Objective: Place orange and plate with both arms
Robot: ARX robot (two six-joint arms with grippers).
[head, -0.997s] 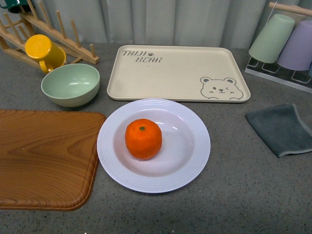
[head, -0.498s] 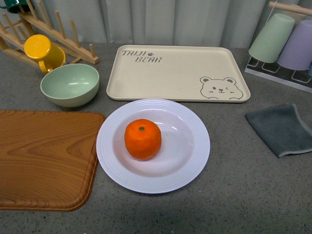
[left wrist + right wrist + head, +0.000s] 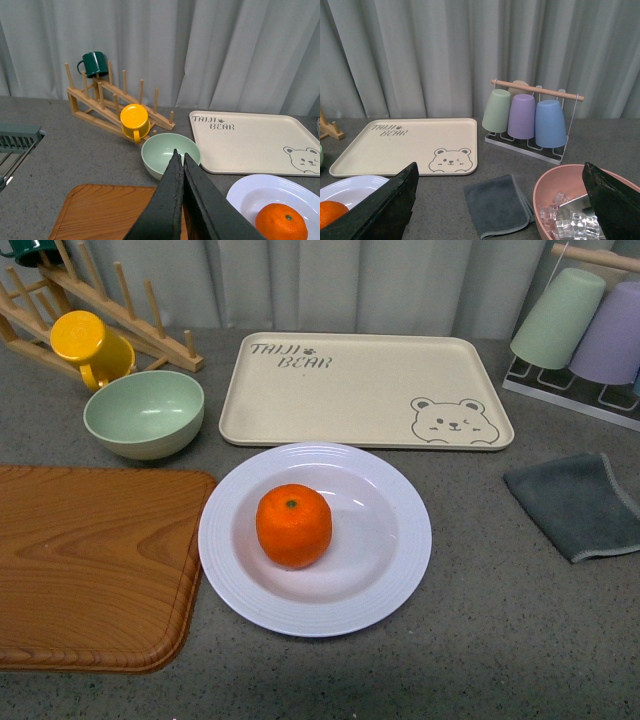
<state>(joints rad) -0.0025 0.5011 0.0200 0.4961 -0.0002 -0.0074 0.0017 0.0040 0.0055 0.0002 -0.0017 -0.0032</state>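
The orange (image 3: pixel 293 525) sits in the white ridged plate (image 3: pixel 400 570) on the grey counter, in front of the beige bear tray (image 3: pixel 360 390). Neither arm shows in the front view. In the left wrist view my left gripper (image 3: pixel 179 156) is shut and empty, held above the wooden board (image 3: pixel 110 210), with the plate (image 3: pixel 260 192) and orange (image 3: pixel 281 227) off to one side. In the right wrist view my right gripper (image 3: pixel 500 172) is open wide and empty above the grey cloth (image 3: pixel 497 205); the plate (image 3: pixel 350 186) and a sliver of the orange (image 3: pixel 327 212) show at the frame's edge.
A wooden board (image 3: pixel 90 560) lies left of the plate. A pale green bowl (image 3: pixel 143 412), yellow mug (image 3: pixel 90 345) and wooden rack (image 3: pixel 120 310) stand at back left. Cups on a rack (image 3: pixel 590 330) and a grey cloth (image 3: pixel 580 505) are right. A pink bowl of ice (image 3: pixel 575 210) shows in the right wrist view.
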